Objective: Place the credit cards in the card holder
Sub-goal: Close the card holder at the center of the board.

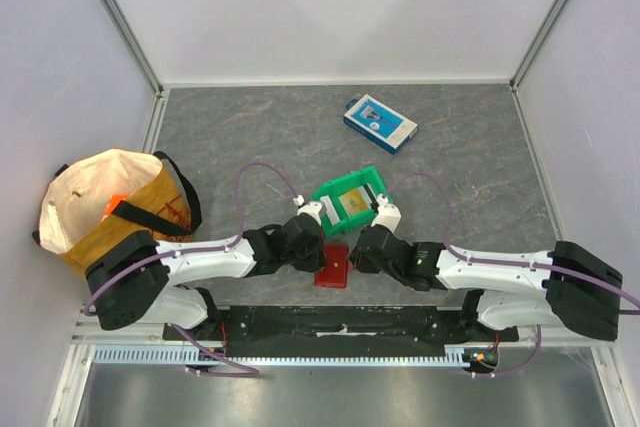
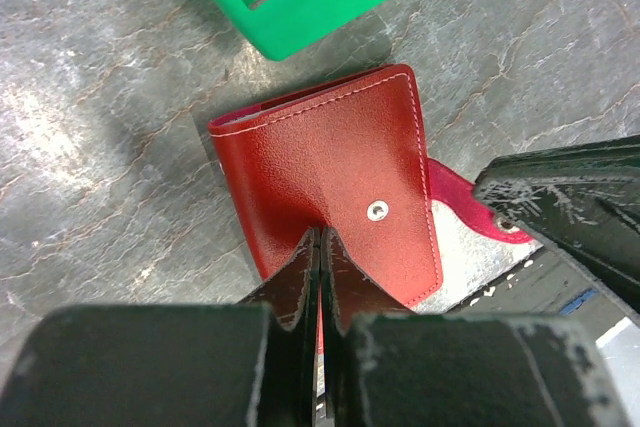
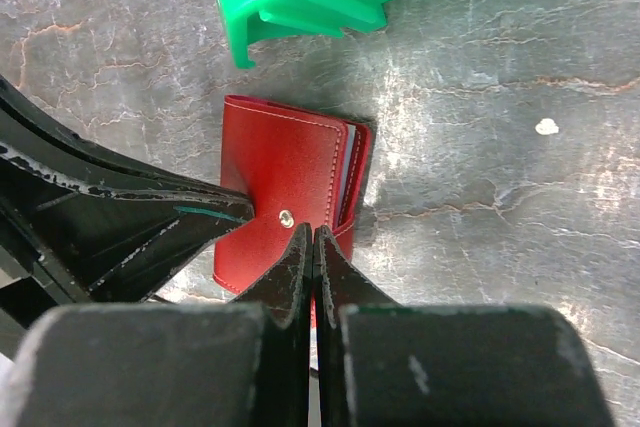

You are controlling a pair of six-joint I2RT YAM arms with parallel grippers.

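The card holder [image 1: 332, 268] lies between my arms. My left gripper [image 2: 320, 239], fingers pressed together, is right over its face. My right gripper [image 3: 313, 234], fingers likewise together, hovers by its right edge.

White walls [image 1: 330, 7] close in a grey marbled table [image 1: 240, 127], with metal posts [image 1: 120, 17] at the corners. Soft, even light falls from above.

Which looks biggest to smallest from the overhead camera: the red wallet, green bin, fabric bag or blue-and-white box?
1. Fabric bag
2. Green bin
3. Blue-and-white box
4. Red wallet, partly hidden, but clearly smallest
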